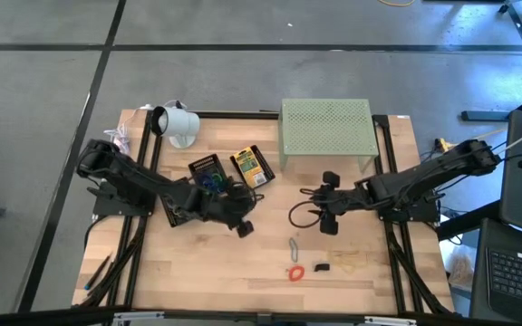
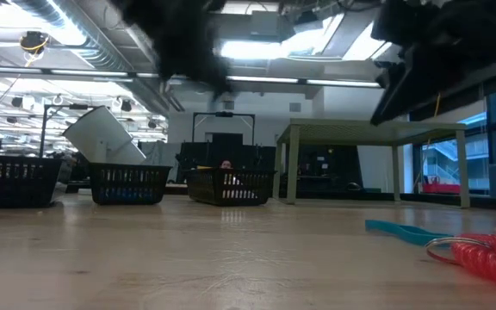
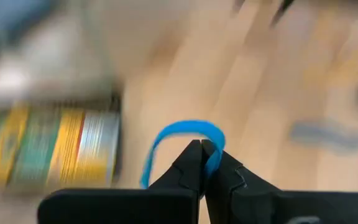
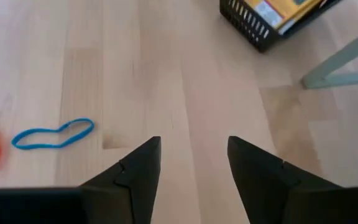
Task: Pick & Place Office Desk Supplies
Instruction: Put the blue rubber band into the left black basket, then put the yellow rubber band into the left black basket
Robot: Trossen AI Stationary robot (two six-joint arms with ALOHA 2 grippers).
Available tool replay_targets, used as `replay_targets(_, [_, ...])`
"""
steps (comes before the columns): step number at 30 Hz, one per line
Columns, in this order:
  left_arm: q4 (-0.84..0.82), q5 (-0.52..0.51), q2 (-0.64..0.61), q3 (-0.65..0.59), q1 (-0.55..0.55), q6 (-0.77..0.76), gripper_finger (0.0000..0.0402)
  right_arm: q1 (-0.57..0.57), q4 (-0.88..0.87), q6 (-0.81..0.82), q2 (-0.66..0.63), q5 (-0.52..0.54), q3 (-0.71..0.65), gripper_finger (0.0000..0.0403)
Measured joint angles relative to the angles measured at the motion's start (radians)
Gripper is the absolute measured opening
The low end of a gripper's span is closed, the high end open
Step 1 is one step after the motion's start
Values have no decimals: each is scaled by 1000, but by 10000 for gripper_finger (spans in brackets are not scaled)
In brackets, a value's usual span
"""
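My left gripper (image 1: 241,217) (image 3: 201,144) is shut on a blue rubber band (image 3: 188,127) above the table's middle, just near of two black baskets. One basket (image 1: 250,166) holds a yellow printed packet (image 3: 48,146); the other (image 1: 208,172) holds blue and green items. My right gripper (image 1: 326,201) (image 4: 194,140) is open and empty over bare wood, pointing toward the table's left. A second blue rubber band (image 4: 51,134) (image 2: 403,231) lies flat on the table next to a red coiled band (image 1: 294,272) (image 2: 489,254). My left gripper pinches the blue rubber band between its two shut fingertips, on one strand of the loop (image 3: 213,155). The rest of the loop arches out beyond the fingertips, and one strand runs back down beside a finger. The band looks clear of the table.
The pale green perforated stand (image 1: 326,131) is at the far right, with its leg (image 4: 340,68) close to my right gripper. A white cup-like object (image 1: 178,122) lies at the far left. A third basket (image 1: 172,214) is under my left arm. Tan bands (image 1: 350,261) and a black clip (image 1: 322,267) lie toward the near edge.
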Motion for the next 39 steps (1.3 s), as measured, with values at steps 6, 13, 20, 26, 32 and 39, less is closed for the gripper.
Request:
replay_targets(6, [-501,199,-45,0,63,-402,1,0,38,22,0,1,-48,183])
replay_targets(13, [-913,335,-79,0,65,-608,1,0,134,16,0,4,-103,180])
replay_targets(20, [-1104,283,-75,-1,57,-721,3,0,139,14,0,5,-130,180])
replay_targets(26, [-1107,291,-74,-33,52,-676,16,0,138,41,0,4,-145,180])
replay_targets(32, [-1107,393,-74,-86,52,-689,60,0,137,40,0,4,-151,180])
replay_targets(39, [-1107,383,-74,-87,64,-695,102,0,143,48,0,-3,-151,180])
